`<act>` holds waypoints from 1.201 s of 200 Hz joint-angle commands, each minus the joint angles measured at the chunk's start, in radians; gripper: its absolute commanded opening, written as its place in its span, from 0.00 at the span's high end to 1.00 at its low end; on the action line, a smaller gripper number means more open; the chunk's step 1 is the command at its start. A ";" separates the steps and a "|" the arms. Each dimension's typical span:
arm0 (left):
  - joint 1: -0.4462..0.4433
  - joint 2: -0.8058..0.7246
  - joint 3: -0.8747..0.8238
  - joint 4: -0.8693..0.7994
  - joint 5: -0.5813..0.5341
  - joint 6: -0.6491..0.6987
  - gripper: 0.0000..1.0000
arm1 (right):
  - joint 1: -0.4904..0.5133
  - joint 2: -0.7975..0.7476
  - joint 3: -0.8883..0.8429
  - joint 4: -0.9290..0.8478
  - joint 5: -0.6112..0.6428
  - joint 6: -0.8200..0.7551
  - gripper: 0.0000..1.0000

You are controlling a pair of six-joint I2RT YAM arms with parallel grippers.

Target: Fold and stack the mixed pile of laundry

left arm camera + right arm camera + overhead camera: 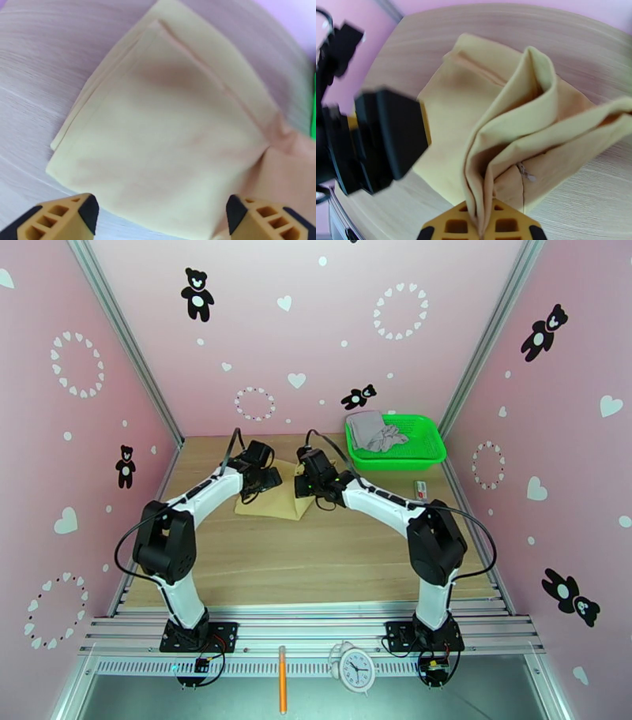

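So the left gripper (162, 215) hung wide apart over the folded tan-beige cloth (170, 130) on the wooden bench (316, 556), and the right gripper (484, 229) was clamped on that cloth's raised fold. The pale grey-lilac garment (373, 432) sat crumpled in the green mesh basket (423, 447).

You are facing pink walls (316, 335) showing black bears (197, 294) and white hearts (296, 380); a wooden table (316, 556) is lying in the middle.
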 commanded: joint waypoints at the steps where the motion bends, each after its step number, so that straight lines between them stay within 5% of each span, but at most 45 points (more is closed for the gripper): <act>1: 0.056 -0.038 -0.075 -0.016 -0.016 0.015 0.09 | 0.001 0.011 0.029 -0.067 -0.028 -0.094 1.00; 59: 0.090 -0.054 -0.199 0.077 0.117 0.020 0.17 | -0.050 -0.236 -0.245 -0.095 0.042 -0.147 1.00; 124: -0.074 0.068 -0.110 0.143 0.223 -0.040 0.17 | -0.204 -0.420 -0.466 -0.103 -0.004 -0.145 1.00; 181: -0.198 0.244 0.076 0.107 0.226 -0.061 0.16 | -0.206 -0.544 -0.718 -0.060 0.101 0.202 1.00; 233: -0.262 0.324 0.193 0.055 0.214 -0.061 0.16 | -0.205 -0.777 -0.930 -0.082 0.338 0.476 1.00; 240: -0.262 0.326 0.190 0.056 0.214 -0.062 0.16 | -0.206 -0.791 -0.939 -0.092 0.348 0.489 0.84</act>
